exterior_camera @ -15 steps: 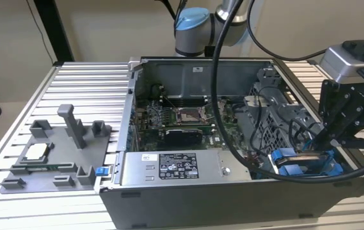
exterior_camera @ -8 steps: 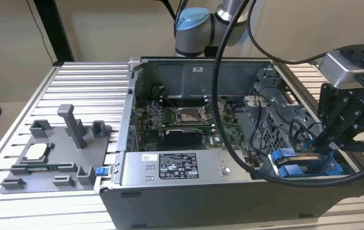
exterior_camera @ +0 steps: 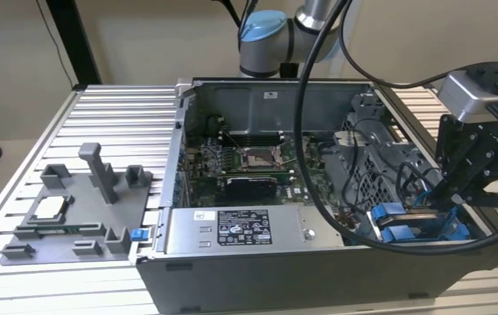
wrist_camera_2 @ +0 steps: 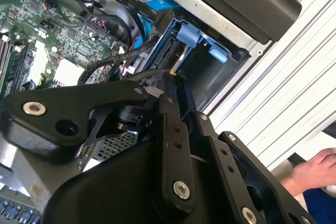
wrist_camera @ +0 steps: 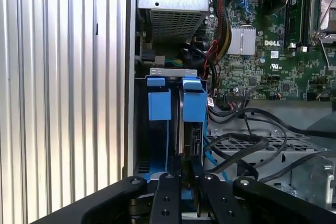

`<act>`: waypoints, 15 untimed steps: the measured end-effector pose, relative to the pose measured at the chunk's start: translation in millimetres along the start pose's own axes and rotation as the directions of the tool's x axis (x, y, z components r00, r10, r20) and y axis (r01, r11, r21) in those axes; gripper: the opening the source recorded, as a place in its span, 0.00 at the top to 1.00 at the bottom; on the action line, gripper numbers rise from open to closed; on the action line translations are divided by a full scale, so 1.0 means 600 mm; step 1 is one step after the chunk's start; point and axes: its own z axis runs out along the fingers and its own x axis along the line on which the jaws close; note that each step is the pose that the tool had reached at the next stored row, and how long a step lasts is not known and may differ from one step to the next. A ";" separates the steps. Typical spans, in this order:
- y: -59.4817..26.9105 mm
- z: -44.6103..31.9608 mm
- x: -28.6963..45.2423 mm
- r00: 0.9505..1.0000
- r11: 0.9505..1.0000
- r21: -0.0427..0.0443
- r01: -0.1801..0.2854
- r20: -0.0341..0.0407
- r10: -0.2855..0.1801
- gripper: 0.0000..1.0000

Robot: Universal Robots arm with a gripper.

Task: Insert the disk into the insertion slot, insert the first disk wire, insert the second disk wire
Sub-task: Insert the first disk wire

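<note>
Black gripper (wrist_camera: pixel 186 174), fingers drawn together and clamped on the narrow edge of the disk (wrist_camera: pixel 192 132). The disk stands on edge in its blue frame (wrist_camera: pixel 193 103), inside the slot (wrist_camera: pixel 173 72) at a corner of the computer case (exterior_camera: pixel 231 275). Judgement: the disk is stiff, dense for its size, smooth-skinned and sensitive to shock; grip by side edges or frame, never the label or circuit face. Loose black cables (wrist_camera: pixel 247 145) lie just beside the slot, with the motherboard (wrist_camera: pixel 273 72) beyond.
</note>
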 end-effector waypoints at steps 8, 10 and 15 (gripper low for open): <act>0.000 0.000 0.000 1.000 1.000 0.000 0.001 0.000 -0.001 1.00; 0.000 0.001 0.000 1.000 1.000 0.000 0.001 0.000 -0.001 1.00; -0.002 0.005 -0.004 1.000 1.000 0.000 0.001 0.000 -0.001 1.00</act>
